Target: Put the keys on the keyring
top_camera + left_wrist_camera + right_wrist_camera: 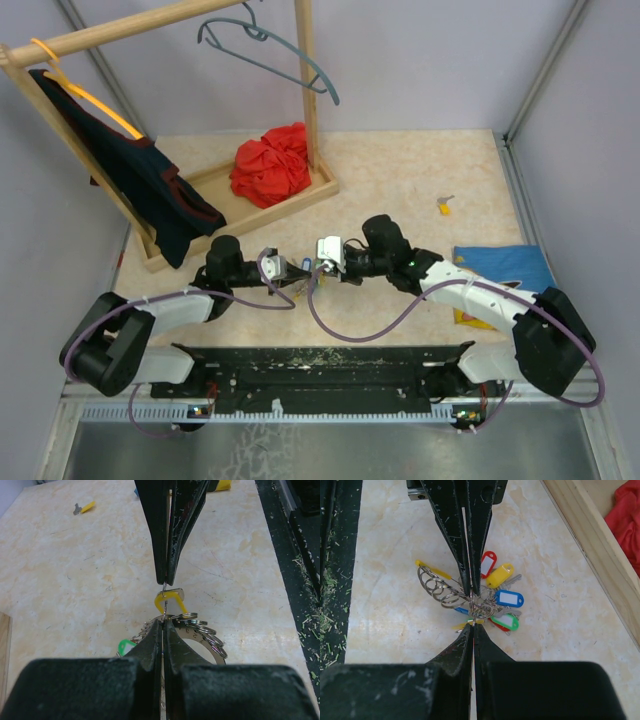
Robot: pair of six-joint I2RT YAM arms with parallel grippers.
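My two grippers meet tip to tip above the table. The left gripper [164,623] is shut on the thin wire of the keyring [207,636], and the right gripper [165,581] is shut on the same wire. In the right wrist view, the right gripper [472,627] faces the left gripper [470,591]. Keys hang bunched below them with red [488,564], yellow [500,575], blue [509,598] and green [506,622] tags. Several small split rings [437,587] fan out to one side. One lone yellow-tagged key [445,205] lies apart on the table.
A wooden rack base [300,200] with a red cloth [272,165] stands at the back left. On its rail hang a grey hanger [270,50] and a dark garment [150,185]. A blue cloth [503,265] lies at the right, beside the right arm.
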